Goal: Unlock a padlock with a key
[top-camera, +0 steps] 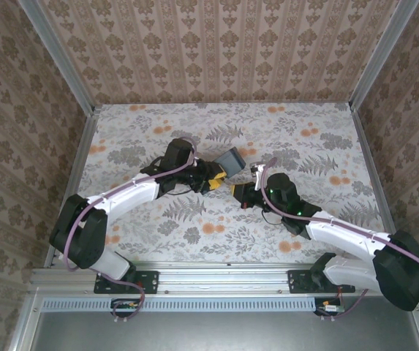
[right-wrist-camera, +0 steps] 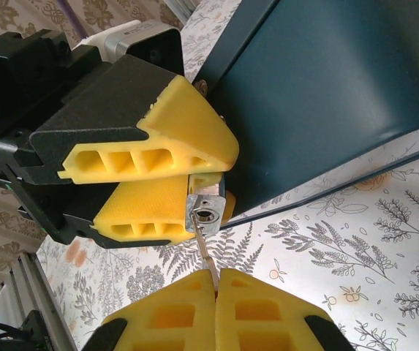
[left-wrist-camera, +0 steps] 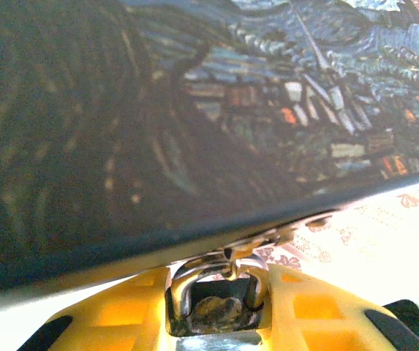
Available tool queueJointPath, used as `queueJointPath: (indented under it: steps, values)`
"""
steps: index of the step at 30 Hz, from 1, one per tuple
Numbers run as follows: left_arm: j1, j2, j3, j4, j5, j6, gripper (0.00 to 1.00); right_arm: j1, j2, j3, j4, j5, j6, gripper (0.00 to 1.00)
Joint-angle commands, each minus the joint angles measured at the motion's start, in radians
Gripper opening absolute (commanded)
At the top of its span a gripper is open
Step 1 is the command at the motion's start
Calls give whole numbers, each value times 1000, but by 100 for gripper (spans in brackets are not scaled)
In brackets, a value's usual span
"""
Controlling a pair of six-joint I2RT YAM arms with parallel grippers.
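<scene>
The small silvery padlock (right-wrist-camera: 208,212) is clamped between the yellow fingers (right-wrist-camera: 158,157) of my left gripper (top-camera: 215,180), keyhole facing the right wrist camera. In the left wrist view its shackle (left-wrist-camera: 183,284) loops up between the fingers of my left gripper (left-wrist-camera: 220,281) and hooks a metal hasp under the dark blue box (left-wrist-camera: 194,110). My right gripper (right-wrist-camera: 215,272) is shut on a thin key (right-wrist-camera: 206,252), whose tip sits at the keyhole's rim. From above, my right gripper (top-camera: 238,191) faces the left one, just below the box (top-camera: 231,161).
The blue box (right-wrist-camera: 326,95) stands tilted right beside the lock, its painted lid close over the left fingers. The floral tablecloth (top-camera: 194,234) lies around both arms. Patterned walls and metal rails (top-camera: 85,146) close in the table on three sides.
</scene>
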Motion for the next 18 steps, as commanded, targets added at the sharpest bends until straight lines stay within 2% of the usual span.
queueJointPath:
  steps: [1,18]
  values:
    - [9,-50,0,64,14,-11,0,6,18,39,38,20,-16,0]
    - [18,-62,-5,54,10,-6,0,6,49,52,62,41,-6,0]
